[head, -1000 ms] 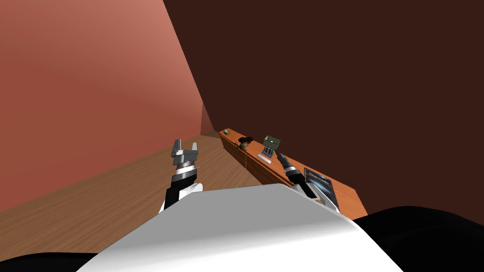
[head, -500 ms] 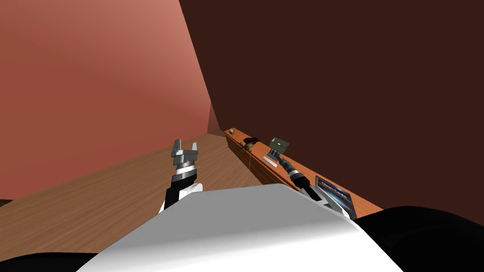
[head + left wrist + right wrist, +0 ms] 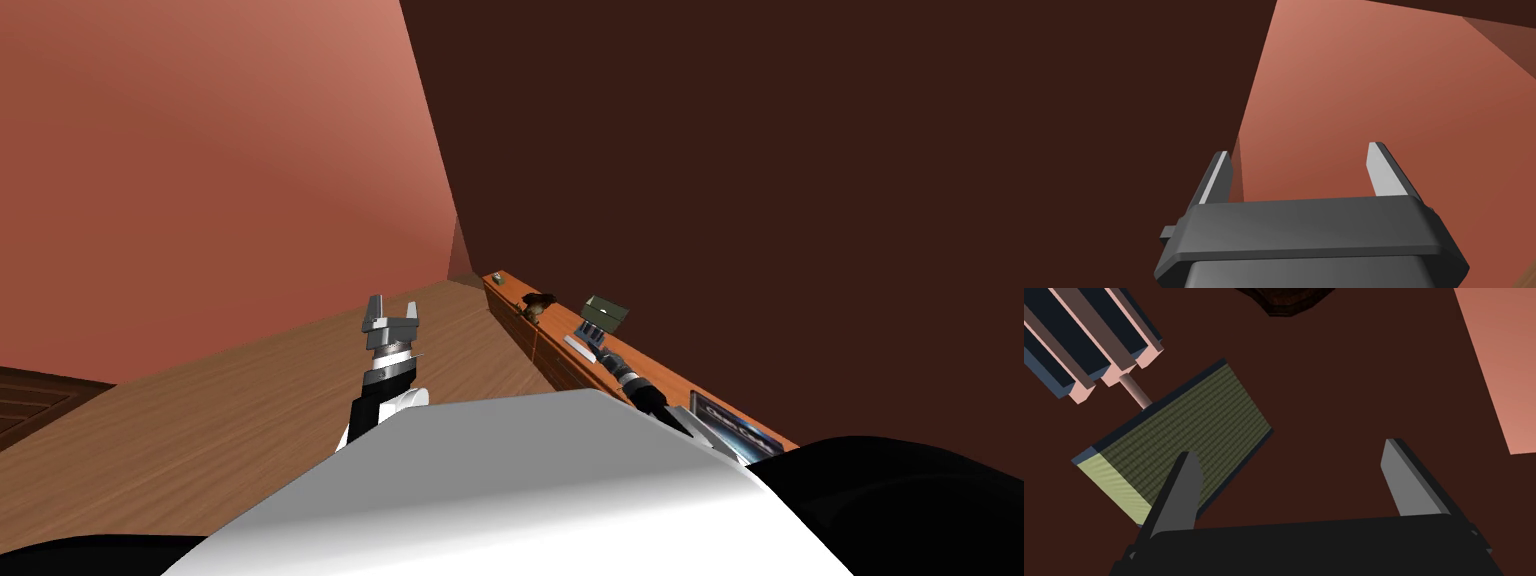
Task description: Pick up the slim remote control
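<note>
task just starting | right tool open, empty, near green box on orange surface | slim remote beside it, not grabbed yet | left tool open, empty

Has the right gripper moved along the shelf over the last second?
Yes. The right gripper has drawn away from the book along the shelf, toward the slim remote by the green box.

At the right gripper's ten o'clock, an olive-green flat box and a blue-and-pink ribbed block crowd the orange ledge. A dark brown wall stands at three o'clock; nine o'clock has the same wall.
</note>
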